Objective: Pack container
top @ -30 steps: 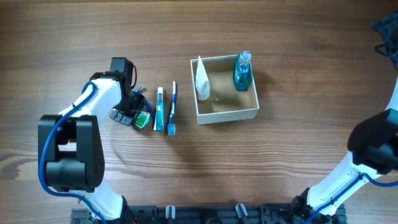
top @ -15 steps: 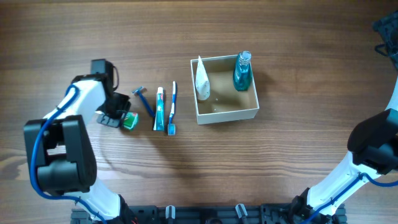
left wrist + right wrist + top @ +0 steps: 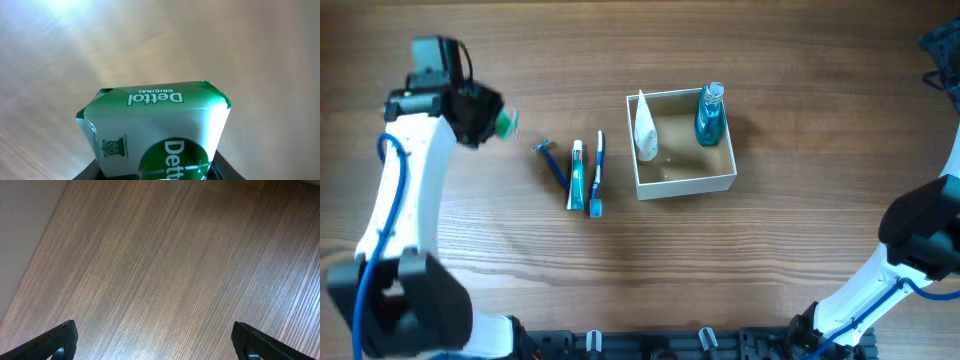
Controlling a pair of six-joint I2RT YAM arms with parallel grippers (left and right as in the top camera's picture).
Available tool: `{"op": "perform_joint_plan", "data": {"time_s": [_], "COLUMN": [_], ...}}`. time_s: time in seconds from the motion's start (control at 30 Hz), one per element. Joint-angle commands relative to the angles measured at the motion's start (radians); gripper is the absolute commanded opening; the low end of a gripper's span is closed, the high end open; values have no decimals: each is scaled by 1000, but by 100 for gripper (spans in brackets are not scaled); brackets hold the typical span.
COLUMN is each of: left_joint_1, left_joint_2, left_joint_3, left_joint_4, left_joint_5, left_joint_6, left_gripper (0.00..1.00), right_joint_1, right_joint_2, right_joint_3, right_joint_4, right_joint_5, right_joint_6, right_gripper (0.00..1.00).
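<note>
On the brown wooden surface (image 3: 770, 280), the white-walled square container (image 3: 685, 185) sits well right of the left end effector (image 3: 488, 118), which grips a green wrapped soap bar (image 3: 155, 125); the right end effector (image 3: 156, 342) gapes empty.

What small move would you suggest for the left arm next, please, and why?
Probably carry the soap bar rightward to above the container: the left gripper holds it well to the left, and the container's near half looks bare, with the white tube and blue bottle at the back.
</note>
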Motion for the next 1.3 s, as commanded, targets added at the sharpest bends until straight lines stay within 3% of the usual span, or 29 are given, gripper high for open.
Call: {"op": "perform_joint_plan", "data": {"time_s": [0.0,0.33,0.53,1.27], "left_joint_1": [-67,-335,-516,-787], "left_joint_2": [-82,-107,-103,21], "left_joint_3": [134,214,214,214], "left_joint_4": [6,216,276,400], "left_joint_5": [22,21,-129,-166], "left_joint_6": [32,32,33,39], "left_gripper": [31,31,32,32], "right_joint_1": [4,4,4,4], "right_joint_2": [12,12,12,12], "right_joint_3": [-1,-1,-1,-1], "right_joint_4": [2,2,2,2], "right_joint_5": [-2,-2,-2,-2], "right_joint_6": [14,14,14,13], "right_gripper": [100,100,100,100]}}
